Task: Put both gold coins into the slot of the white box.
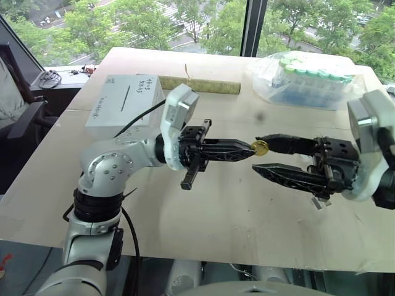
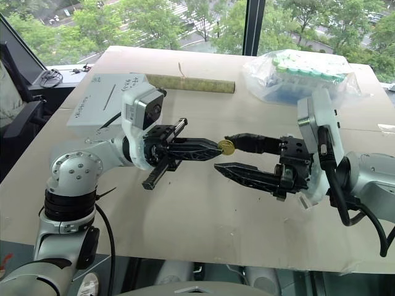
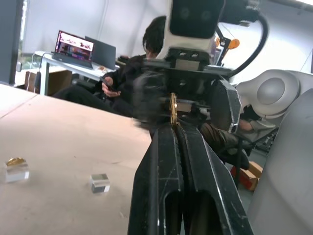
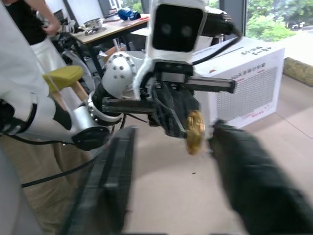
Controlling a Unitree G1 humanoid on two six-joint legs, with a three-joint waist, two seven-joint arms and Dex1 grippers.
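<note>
Pinching a gold coin [image 1: 260,147] above the table [image 1: 203,203], left gripper [image 1: 249,148] clamped tight, right gripper [image 1: 264,153] spread wide beside it, left wrist view catches second coin [image 3: 14,161] on a clear block [image 3: 16,171], white box [image 1: 123,103] behind.

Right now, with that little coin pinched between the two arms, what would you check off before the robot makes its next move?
1. Left gripper shut on the gold coin: ok.
2. Right gripper open, letting go: ok.
3. Right gripper's upper finger clear of the coin: cannot tell.
4. Slot on the white box unblocked: ok.
5. Second coin on a clear block, waiting on the table: ok.
</note>
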